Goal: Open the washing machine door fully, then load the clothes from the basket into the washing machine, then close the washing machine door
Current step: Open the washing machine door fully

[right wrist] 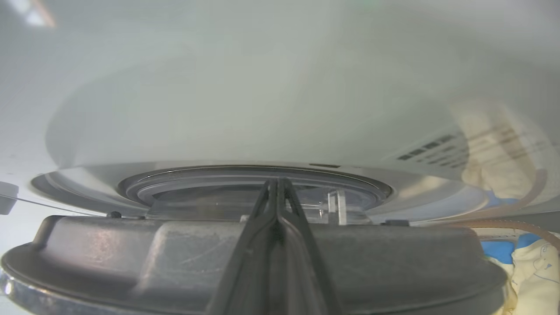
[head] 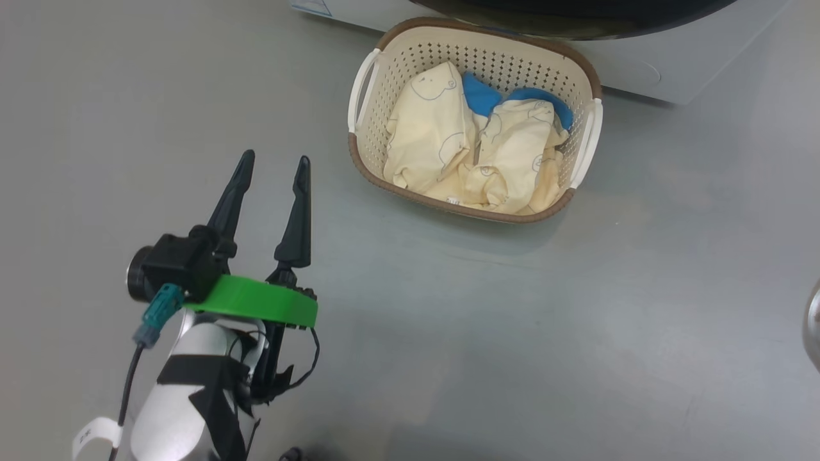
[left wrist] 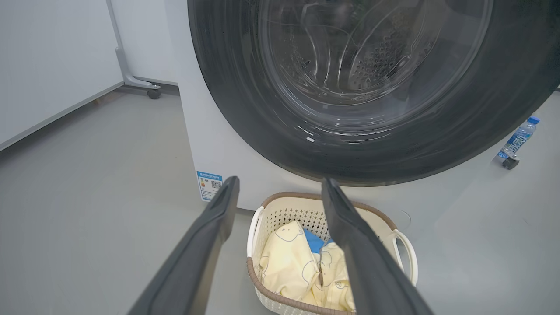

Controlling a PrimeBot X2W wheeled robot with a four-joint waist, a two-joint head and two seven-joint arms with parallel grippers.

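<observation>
Washing machine: big white front-loader, nothing loaded. Its door is the main risk: it looks only ajar (angle unclear), and a pull from smooth closed fingers could slip, letting it swing back toward the machine. It has a wide glossy black rim and bulging clear glass, with the steel drum visible through it. Basket sits on the floor just in front of the machine, its far rim under the door, so a wider swing might clip it. It is cream, perforated, with a brown rim. Clothes are piled inside, cream-yellow with bear outlines and blue trim. They are floppy and may snag on the holes. Right gripper is clenched on nothing, lying across the door's grey inner ring. Left gripper is released and empty, well out from the machine.
</observation>
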